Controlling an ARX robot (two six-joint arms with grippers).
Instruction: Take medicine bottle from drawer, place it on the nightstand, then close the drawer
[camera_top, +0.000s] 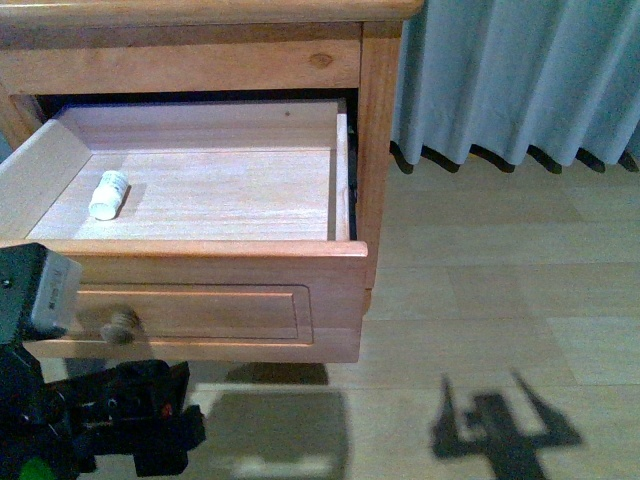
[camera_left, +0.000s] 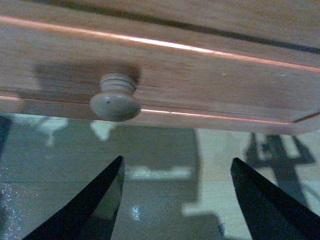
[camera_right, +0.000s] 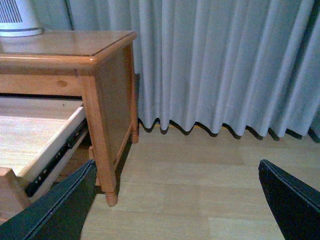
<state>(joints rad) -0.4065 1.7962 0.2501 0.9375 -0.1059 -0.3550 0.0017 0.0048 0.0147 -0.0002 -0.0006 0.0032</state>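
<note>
The medicine bottle (camera_top: 108, 194), small and white, lies on its side at the left of the open drawer's pale interior (camera_top: 230, 185). The drawer front (camera_top: 215, 300) carries a round wooden knob (camera_top: 119, 324), also seen in the left wrist view (camera_left: 115, 97). The nightstand top (camera_top: 200, 10) is above; it also shows in the right wrist view (camera_right: 65, 47). My left gripper (camera_left: 175, 180) is open and empty, just below and in front of the knob. My right gripper (camera_right: 177, 185) is open and empty over the floor, right of the nightstand. The left arm (camera_top: 90, 410) shows at the lower left.
A grey curtain (camera_top: 520, 80) hangs to the right of the nightstand, reaching the pale wood floor (camera_top: 480, 300). A white ribbed device (camera_right: 17, 17) stands on the nightstand top. The right arm's shadow (camera_top: 500, 425) falls on the floor. A turned foot (camera_right: 111, 197) shows below the cabinet corner.
</note>
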